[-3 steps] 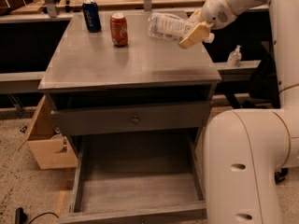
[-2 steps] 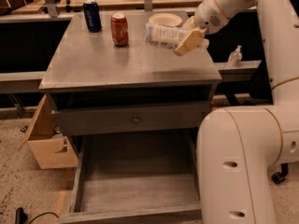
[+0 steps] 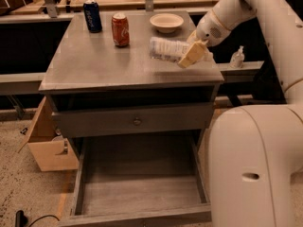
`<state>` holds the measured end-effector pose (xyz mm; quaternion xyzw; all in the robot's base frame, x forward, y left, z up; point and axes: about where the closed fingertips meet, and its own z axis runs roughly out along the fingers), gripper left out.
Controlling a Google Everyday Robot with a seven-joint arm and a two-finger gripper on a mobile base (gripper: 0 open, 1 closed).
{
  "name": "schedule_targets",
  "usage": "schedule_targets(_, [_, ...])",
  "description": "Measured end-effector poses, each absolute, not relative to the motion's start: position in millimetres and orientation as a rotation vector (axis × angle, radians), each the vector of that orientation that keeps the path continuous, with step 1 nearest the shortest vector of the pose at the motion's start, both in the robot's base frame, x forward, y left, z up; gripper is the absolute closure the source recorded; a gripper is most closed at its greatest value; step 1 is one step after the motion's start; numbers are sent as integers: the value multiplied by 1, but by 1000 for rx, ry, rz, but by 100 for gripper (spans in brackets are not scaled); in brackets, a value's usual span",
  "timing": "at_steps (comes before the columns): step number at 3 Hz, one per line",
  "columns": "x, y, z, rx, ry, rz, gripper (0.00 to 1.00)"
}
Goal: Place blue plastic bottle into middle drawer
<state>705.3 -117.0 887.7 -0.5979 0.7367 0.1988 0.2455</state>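
- Pincer [image 3: 185,58]: hangs at the end of the white arm [image 3: 246,4], just above the right-hand part of the grey surface [image 3: 94,60], near its front edge.
- Grip: closes on the right end of the blue plastic bottle [image 3: 165,48], with one tan finger [image 3: 193,53] lying slantwise across the near side; the other finger hidden behind.
- Bottle itself: lies on its side, stretching from the pincer to the left in the view, over the surface; cannot tell whether touching the top or held just clear of it.
- Beyond the pincer, farther back on the surface: a shallow pale bowl [image 3: 166,21], apart from the bottle.
- Farther left of the pincer: a red can [image 3: 120,30] standing upright, and past that, near the back left corner, a dark blue can [image 3: 92,16], also upright; the two apart from each other.
- To the right of the pincer, off the surface: a small white pump bottle [image 3: 236,58] on a grey ledge.
- Below the pincer, under the surface: a dark gap, then a closed grey drawer front [image 3: 94,124] with a small round knob [image 3: 137,122].
- Lower again and nearer the camera: the middle drawer [image 3: 142,193], pulled out, plank floor and low side walls in plain view; well below the bottle.
- Beneath the pincer on the right, beside the drawer: a bulky white part of the robot's arm.
- Far to the lower left: a light wooden box [image 3: 47,148] on the speckled floor, next to the cabinet.
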Motion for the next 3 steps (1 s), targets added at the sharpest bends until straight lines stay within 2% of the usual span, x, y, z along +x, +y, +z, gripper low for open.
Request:
schedule_targets(1, [691,-114,905,-1602,1976,500,100])
schedule_targets(2, [642,-109,925,-1547,1954,519,100])
schedule_targets(3, [595,-107,900,-1531,2010,602,100])
